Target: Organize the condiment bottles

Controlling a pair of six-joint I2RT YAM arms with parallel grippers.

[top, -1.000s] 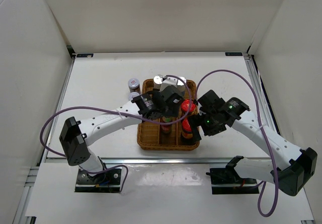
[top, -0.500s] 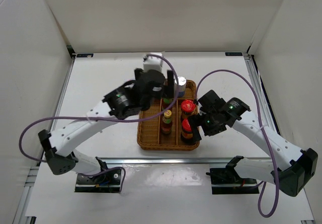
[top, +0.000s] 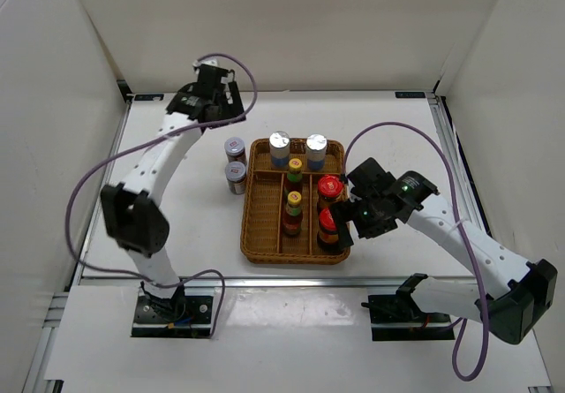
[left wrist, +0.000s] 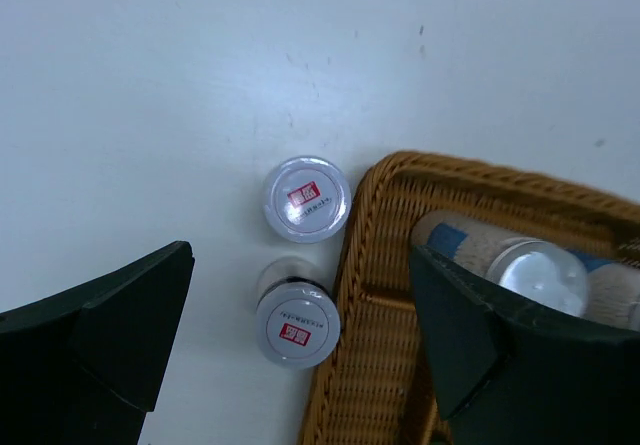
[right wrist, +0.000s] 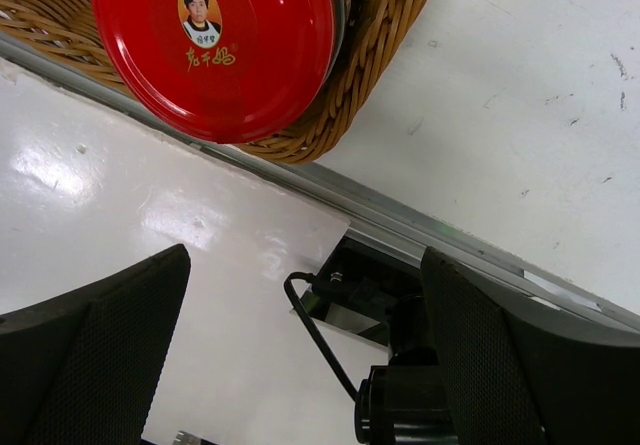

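While three pairs stand inside the brown wicker divided tray [top: 252,250], namely silver-capped blue-labelled bottles [top: 280,143], slim yellow-capped bottles [top: 295,168] and dark red-capped bottles [top: 330,185], the two short purple-lidded jars [left wrist: 307,198] stand on the white table [top: 177,199], just beside the tray's left rim. The left gripper [left wrist: 300,263] hovers high above them, its jaws spread wide and empty. The right gripper [right wrist: 305,255], likewise spread and empty, sits beside the nearer red cap. The jars are probably light, rigid, smooth and breakable, so grasp across the body below the lid.
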